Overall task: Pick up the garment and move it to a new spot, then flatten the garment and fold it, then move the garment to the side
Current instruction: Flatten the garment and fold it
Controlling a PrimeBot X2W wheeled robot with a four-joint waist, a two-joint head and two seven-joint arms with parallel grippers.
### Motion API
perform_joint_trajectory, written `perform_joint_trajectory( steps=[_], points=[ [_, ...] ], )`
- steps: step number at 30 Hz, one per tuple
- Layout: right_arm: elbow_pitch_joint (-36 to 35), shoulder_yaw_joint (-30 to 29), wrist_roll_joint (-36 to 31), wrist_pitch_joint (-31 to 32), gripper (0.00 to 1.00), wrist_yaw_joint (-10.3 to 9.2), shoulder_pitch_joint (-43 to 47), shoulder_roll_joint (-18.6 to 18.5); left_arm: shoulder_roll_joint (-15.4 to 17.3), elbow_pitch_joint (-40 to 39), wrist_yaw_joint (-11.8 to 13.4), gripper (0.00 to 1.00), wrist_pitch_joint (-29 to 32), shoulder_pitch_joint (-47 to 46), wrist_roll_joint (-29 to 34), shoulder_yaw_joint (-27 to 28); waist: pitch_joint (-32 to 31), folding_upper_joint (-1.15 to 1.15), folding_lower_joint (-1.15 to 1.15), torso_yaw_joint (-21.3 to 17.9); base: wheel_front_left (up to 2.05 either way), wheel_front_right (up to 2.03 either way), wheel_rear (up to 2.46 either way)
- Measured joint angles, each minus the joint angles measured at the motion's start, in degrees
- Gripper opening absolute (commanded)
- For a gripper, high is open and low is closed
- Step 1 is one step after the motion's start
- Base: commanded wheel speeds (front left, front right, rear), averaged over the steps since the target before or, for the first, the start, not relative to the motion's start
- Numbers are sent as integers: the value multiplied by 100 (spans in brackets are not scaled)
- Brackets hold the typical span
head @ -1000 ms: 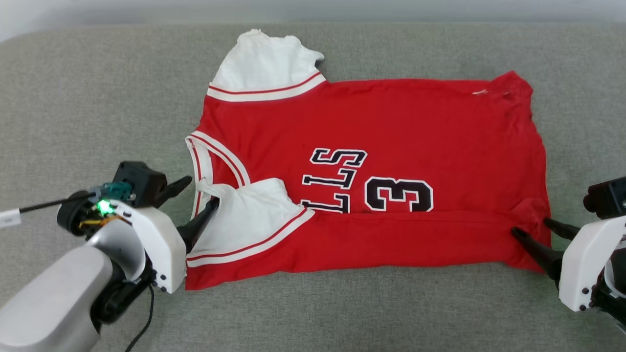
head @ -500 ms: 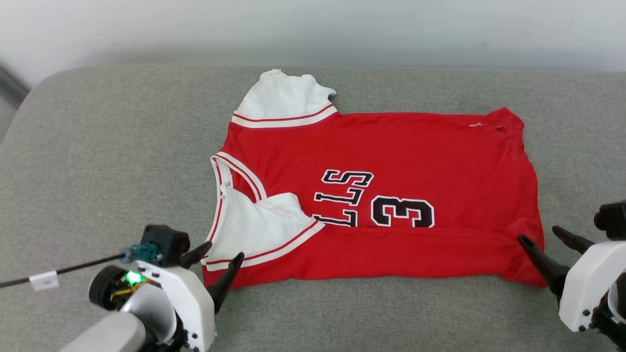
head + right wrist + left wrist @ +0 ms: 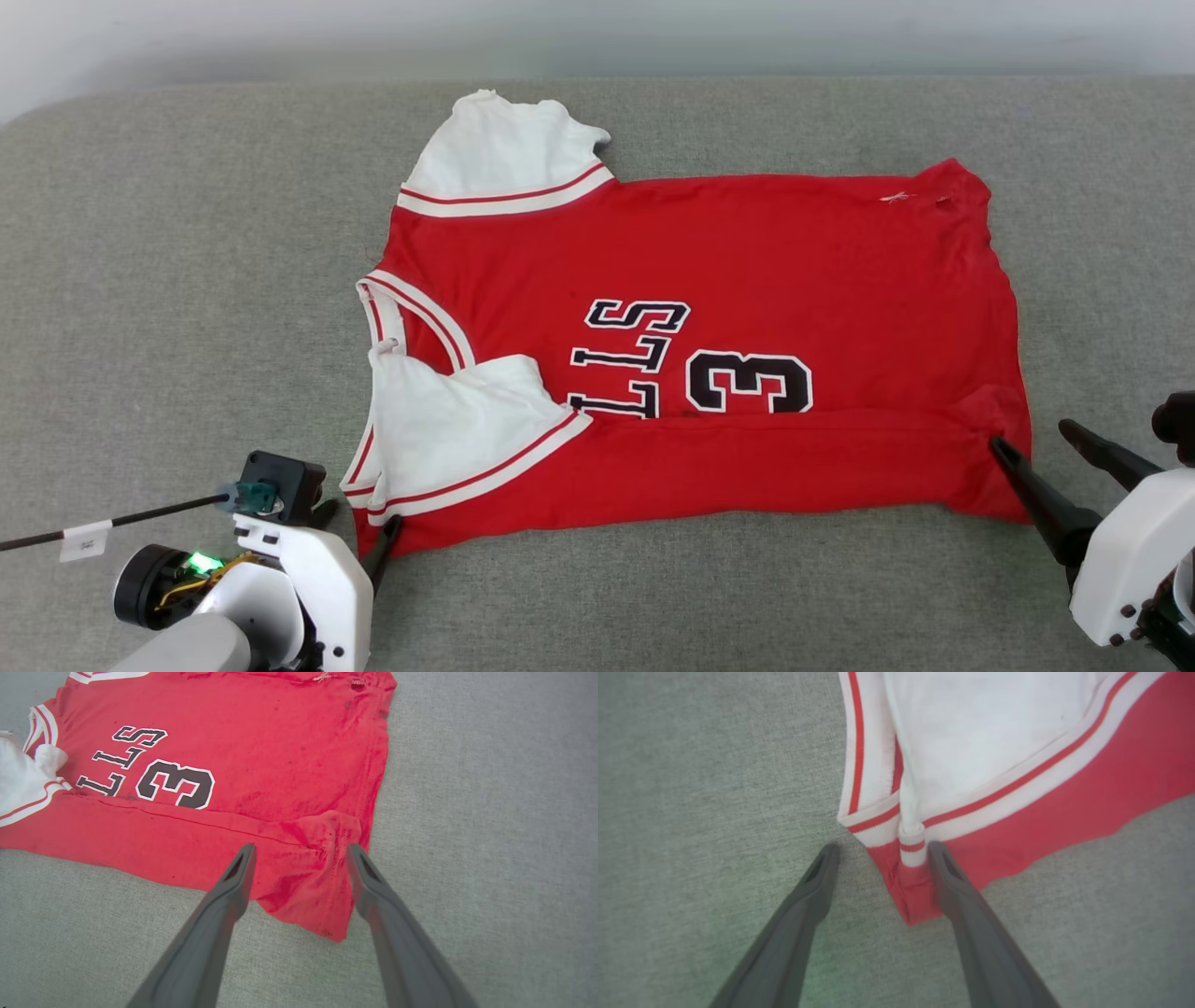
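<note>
The garment [image 3: 747, 252] is a red jersey with white sleeves. It lies spread on the grey surface with its collar to the left. Its near long edge is folded up over the chest and hides part of the black lettering. One white sleeve [image 3: 448, 425] lies folded onto the body. My left gripper [image 3: 359, 532] stands open at the near left corner. That corner of the garment [image 3: 1064, 798] lies between the left gripper's [image 3: 883, 848] fingers. My right gripper [image 3: 1032, 436] is open at the near right corner. There the bunched hem of the garment [image 3: 261, 742] lies below the right gripper's [image 3: 301, 848] fingers.
The grey padded surface [image 3: 187, 280] stretches wide on all sides of the jersey, with a pale wall [image 3: 597, 37] behind its far edge. A black cable with a white tag [image 3: 84, 539] runs off left from my left wrist.
The head camera has shifted. My left gripper has drawn back from the folded white sleeve to the garment's near left corner. The right gripper stays at the near right corner.
</note>
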Motion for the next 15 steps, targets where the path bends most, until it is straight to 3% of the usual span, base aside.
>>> perform_joint_trajectory(
  steps=[4, 5, 6, 10, 15],
  points=[
    [-97, -24, -33, 22, 100, 0, -5, 45, 2, 93, -34, 100, 157, -73, -4, -59, 122, 0, 0, -92, 0, 0, 0],
    [-98, -29, -54, 23, 100, 0, -5, 51, -13, 108, -87, 91, 208, -96, -32, -76, 140, 0, -1, -110, 0, 0, 0],
    [-99, -30, -85, 41, 100, 0, -7, 52, -13, 116, -145, 0, 234, -114, -68, -86, 150, 0, -1, -124, 0, 0, 0],
    [-60, -69, -235, 115, 100, 0, -4, 33, -180, 119, -313, 0, 238, -127, -154, -122, 96, 0, -1, -107, 0, 0, 0],
    [121, -191, -548, 396, 100, 0, -7, 5, -198, -14, -326, 0, 31, -107, -113, -104, -66, 0, 0, -1, 0, 0, 0]
  ],
)
